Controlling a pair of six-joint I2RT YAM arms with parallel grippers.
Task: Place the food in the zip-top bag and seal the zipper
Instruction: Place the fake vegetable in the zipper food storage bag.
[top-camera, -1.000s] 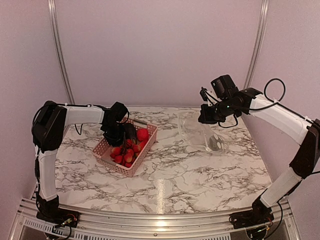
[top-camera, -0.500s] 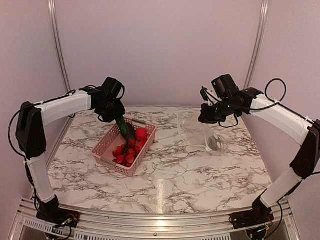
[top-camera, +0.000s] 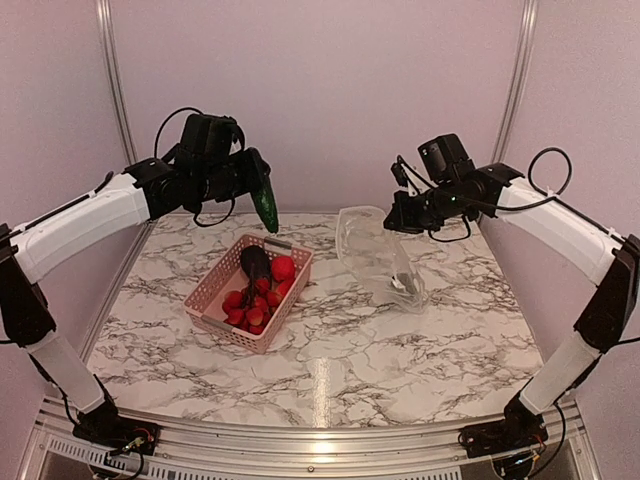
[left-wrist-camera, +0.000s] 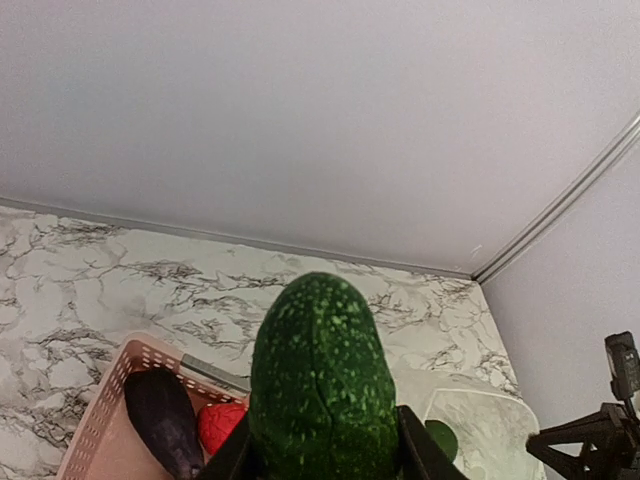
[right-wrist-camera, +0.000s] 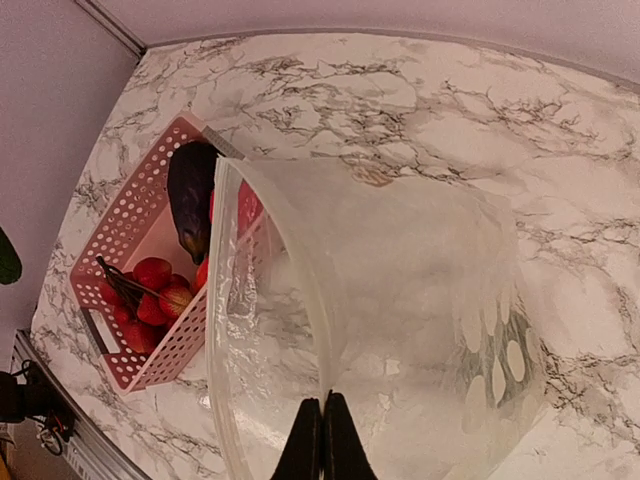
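Observation:
My left gripper (top-camera: 256, 192) is shut on a speckled green piece (top-camera: 264, 203), held high above the pink basket's far end; this green piece (left-wrist-camera: 320, 380) fills the left wrist view between the fingers. My right gripper (right-wrist-camera: 322, 425) is shut on the rim of the zip-top bag (right-wrist-camera: 400, 300), which hangs off it with its mouth gaping towards the basket. The zipper (right-wrist-camera: 213, 300) runs round that mouth. In the top view the zip-top bag (top-camera: 375, 255) hangs to the table below my right gripper (top-camera: 393, 222), with something dark (top-camera: 401, 284) low inside. The eggplant (top-camera: 254, 262), tomato (top-camera: 284, 267) and small red pieces (top-camera: 245, 305) lie in the basket.
The pink lattice basket (top-camera: 213, 312) stands left of centre on the marble table (top-camera: 330, 360), just left of the bag's mouth. Walls close off the back and both sides, with metal rails in the corners (top-camera: 118, 110).
My left gripper has risen out of the basket with the green piece and swung up and to the right. The right gripper has drawn the bag up and slightly left.

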